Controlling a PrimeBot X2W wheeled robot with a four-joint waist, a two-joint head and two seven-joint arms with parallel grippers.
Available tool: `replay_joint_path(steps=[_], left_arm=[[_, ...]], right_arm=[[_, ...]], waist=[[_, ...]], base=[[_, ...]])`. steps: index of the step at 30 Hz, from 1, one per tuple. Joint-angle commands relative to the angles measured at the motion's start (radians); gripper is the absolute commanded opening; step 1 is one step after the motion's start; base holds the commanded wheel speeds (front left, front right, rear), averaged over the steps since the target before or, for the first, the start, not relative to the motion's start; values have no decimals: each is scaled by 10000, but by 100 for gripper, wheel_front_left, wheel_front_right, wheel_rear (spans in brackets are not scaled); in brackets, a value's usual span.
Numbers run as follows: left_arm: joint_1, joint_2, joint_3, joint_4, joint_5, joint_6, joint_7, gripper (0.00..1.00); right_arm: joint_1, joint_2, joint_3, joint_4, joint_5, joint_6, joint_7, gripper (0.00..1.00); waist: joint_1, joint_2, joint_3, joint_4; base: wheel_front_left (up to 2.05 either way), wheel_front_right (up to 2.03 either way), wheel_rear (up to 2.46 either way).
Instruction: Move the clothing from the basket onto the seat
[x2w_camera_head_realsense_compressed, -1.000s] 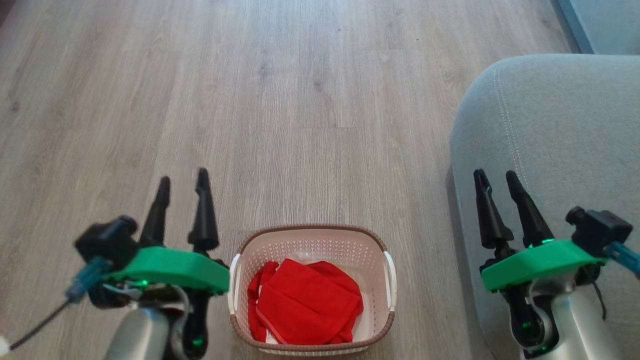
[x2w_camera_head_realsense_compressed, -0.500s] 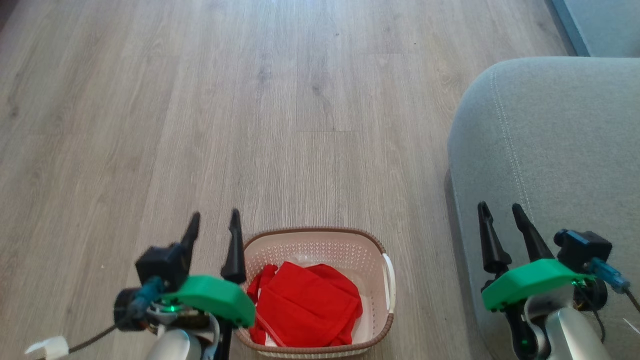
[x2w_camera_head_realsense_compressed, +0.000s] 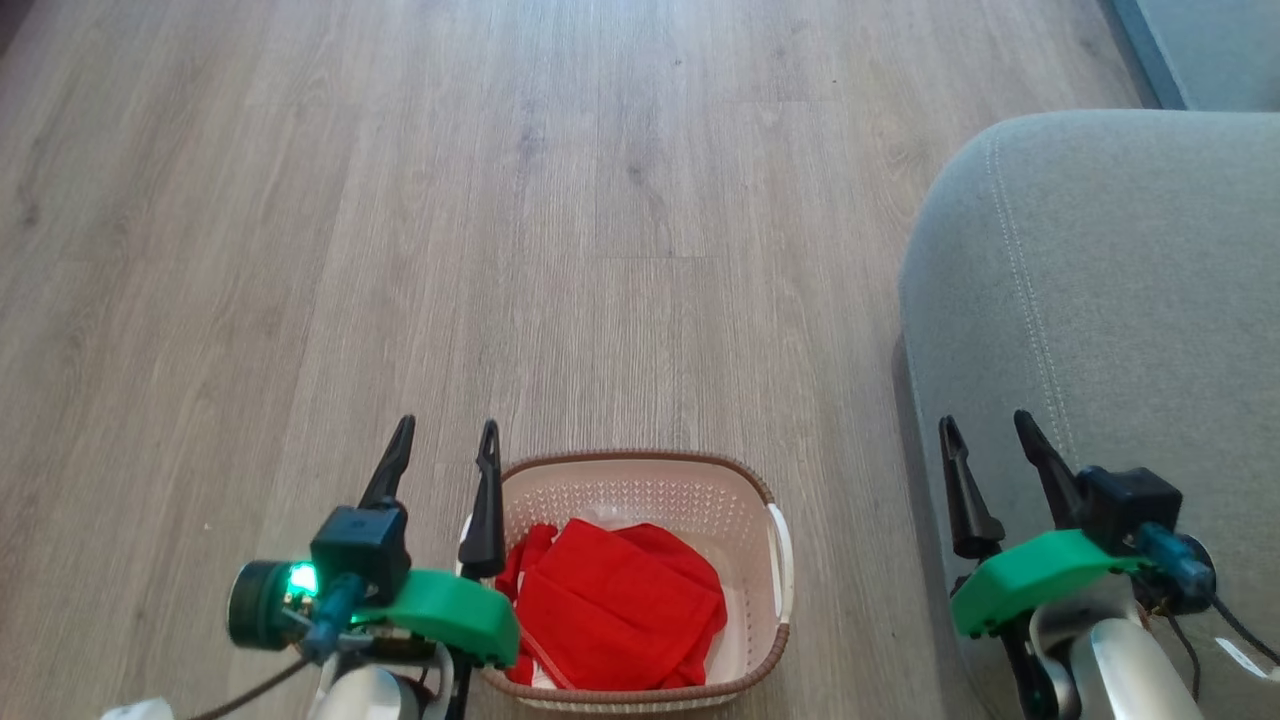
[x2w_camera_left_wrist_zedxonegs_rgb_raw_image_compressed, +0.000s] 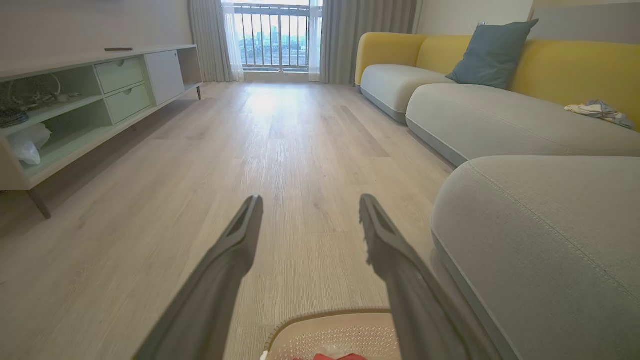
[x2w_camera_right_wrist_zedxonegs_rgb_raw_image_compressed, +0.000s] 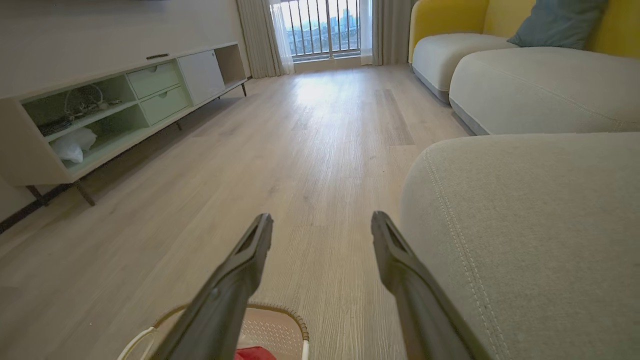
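The red clothing (x2w_camera_head_realsense_compressed: 615, 605) lies bunched inside the cream basket (x2w_camera_head_realsense_compressed: 640, 475) on the floor, low in the head view; a red sliver (x2w_camera_left_wrist_zedxonegs_rgb_raw_image_compressed: 340, 356) shows at the bottom of the left wrist view. My left gripper (x2w_camera_head_realsense_compressed: 445, 437) hangs open above the basket's left rim, nothing between its fingers (x2w_camera_left_wrist_zedxonegs_rgb_raw_image_compressed: 240, 235). My right gripper (x2w_camera_head_realsense_compressed: 985, 428) is open over the front left edge of the grey seat (x2w_camera_head_realsense_compressed: 1120, 290), well right of the basket. The basket's rim (x2w_camera_right_wrist_zedxonegs_rgb_raw_image_compressed: 280, 311) shows to the left of the right gripper's fingers (x2w_camera_right_wrist_zedxonegs_rgb_raw_image_compressed: 250, 255).
Pale wood floor (x2w_camera_head_realsense_compressed: 500, 200) stretches ahead of the basket. A long grey and yellow sofa (x2w_camera_left_wrist_zedxonegs_rgb_raw_image_compressed: 500, 115) with a blue cushion (x2w_camera_left_wrist_zedxonegs_rgb_raw_image_compressed: 492, 52) runs along the right. A low media cabinet (x2w_camera_left_wrist_zedxonegs_rgb_raw_image_compressed: 90, 95) lines the left wall.
My left gripper moved right toward the basket and now hangs over its left rim. My right gripper dropped lower and slightly back. Basket and clothing stayed put.
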Motion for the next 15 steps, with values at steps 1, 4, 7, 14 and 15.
replay_joint_path(steps=[1,4,7,14,15], left_arm=[[-370,-33,258,-451,492,7,-191,100],[-361,-72,253,-485,735,22,-249,100],[-344,-119,255,-506,1081,-2,-337,100],[-333,-260,273,-556,2054,-145,-572,100],[-336,-277,273,-562,2183,-161,-601,100]], right_arm=[[-508,-17,222,-310,-506,6,-182,100],[-526,-18,243,-306,-760,6,-241,100],[-559,-20,301,-297,-1135,6,-329,100],[-693,-24,377,-341,-2138,6,-566,100],[-706,-25,387,-359,-2260,6,-595,100]], waist=[[0,0,16,9],[0,0,24,15],[0,0,39,11],[0,0,151,-32],[0,0,186,-44]], base=[[0,0,0],[0,0,0],[0,0,0],[0,0,0],[0,0,0]])
